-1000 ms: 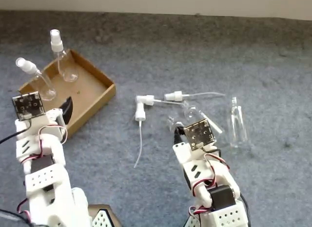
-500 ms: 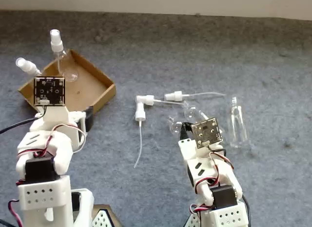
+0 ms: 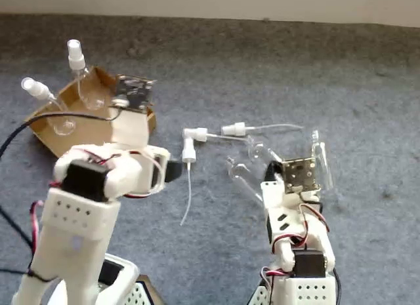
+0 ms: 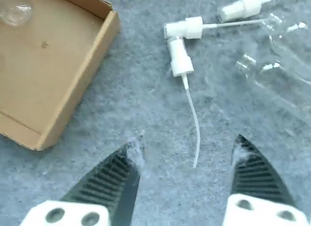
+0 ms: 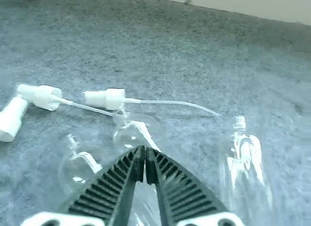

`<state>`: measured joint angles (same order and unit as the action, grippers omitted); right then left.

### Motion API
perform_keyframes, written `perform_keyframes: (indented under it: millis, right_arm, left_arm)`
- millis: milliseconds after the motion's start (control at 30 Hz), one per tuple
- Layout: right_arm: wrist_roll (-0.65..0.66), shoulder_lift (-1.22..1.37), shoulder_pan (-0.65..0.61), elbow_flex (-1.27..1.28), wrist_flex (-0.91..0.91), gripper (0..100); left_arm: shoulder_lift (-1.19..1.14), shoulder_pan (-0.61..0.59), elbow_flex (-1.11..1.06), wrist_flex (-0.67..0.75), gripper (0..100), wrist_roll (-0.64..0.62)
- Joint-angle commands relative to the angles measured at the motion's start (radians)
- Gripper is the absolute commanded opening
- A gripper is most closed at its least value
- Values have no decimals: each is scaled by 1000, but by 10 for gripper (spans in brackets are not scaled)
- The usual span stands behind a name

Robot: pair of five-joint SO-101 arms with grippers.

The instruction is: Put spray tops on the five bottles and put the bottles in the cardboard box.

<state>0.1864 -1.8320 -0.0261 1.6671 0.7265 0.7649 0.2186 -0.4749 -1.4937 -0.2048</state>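
1. Since a second ago the left arm has swung off the box [image 3: 143, 124] to mid-carpet [image 3: 230, 69], and the right arm has slid toward the outer bottle [image 3: 319, 164].
2. Left gripper [image 4: 189, 141]: jaws apart, over a spray top [image 4: 179, 58] tube.
3. Right gripper [image 5: 144, 152]: jaws together, empty, above two open bottles [image 5: 77, 167].
4. Two capped bottles [image 3: 79, 75] sit in the box.
5. Three tops [image 3: 235, 128] lie loose.

high: fixed, looks down over table [image 3: 367, 69] | wrists: close, low over it | shared: loose spray tops [image 3: 189, 149]
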Motion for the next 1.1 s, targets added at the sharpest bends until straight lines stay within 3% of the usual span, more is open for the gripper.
perform_keyframes:
  millis: [0,200,500,667,1067]
  right_arm:
    - [8,-7,150,45,-22,5]
    - [8,-7,378,45,-22,5]
    - [11,-7,664,124,15,5]
    - [11,-7,814,131,119,5]
    - [12,-7,1033,131,245,5]
  left_arm:
    - [-120,143,110,-14,225,-83]
    - [-249,278,182,-9,225,-175]
    - [-499,377,369,-15,225,-278]
    - [-638,394,489,-11,225,-364]
    - [-1035,395,748,-11,225,-626]
